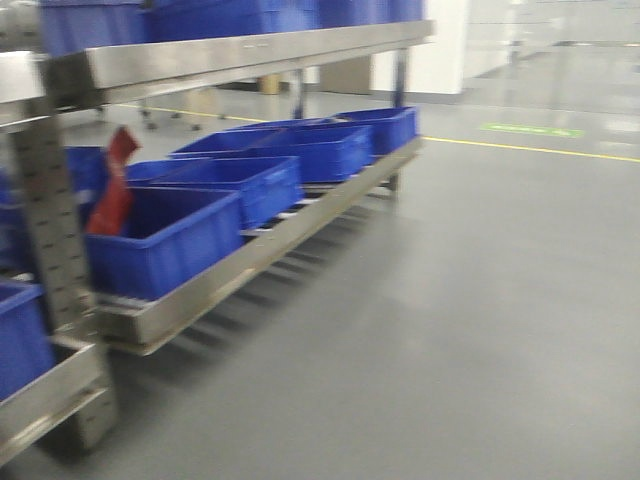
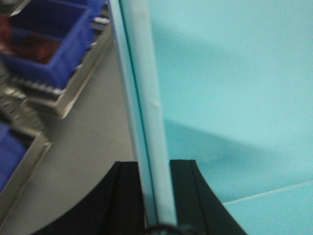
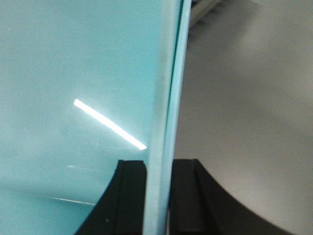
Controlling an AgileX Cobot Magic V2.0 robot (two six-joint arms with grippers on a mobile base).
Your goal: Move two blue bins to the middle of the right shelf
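Observation:
A pale cyan-blue bin point(image 2: 230, 73) fills the left wrist view. My left gripper point(image 2: 155, 196) is shut on its rim lip point(image 2: 146, 98), with one black finger point(image 2: 128, 196) outside the wall and the other inside. In the right wrist view my right gripper point(image 3: 159, 196) is shut on the opposite rim point(image 3: 168, 98), and the bin's smooth inside point(image 3: 73, 73) is at the left. Each rim shows as two pale strips pressed together; I cannot tell whether two bins are nested. In the front view neither the grippers nor the pale bin show. A stainless rack tier point(image 1: 260, 48) with a broad front rail runs across the upper left.
The rack's low tier point(image 1: 200, 290) holds several dark royal-blue bins point(image 1: 165, 240), one with a red object point(image 1: 112, 195). A grey perforated upright point(image 1: 50, 230) stands at near left. Grey floor point(image 1: 480, 300) spreads to the right, crossed by a yellow line point(image 1: 530, 150). The left wrist view shows the same rack point(image 2: 73, 88).

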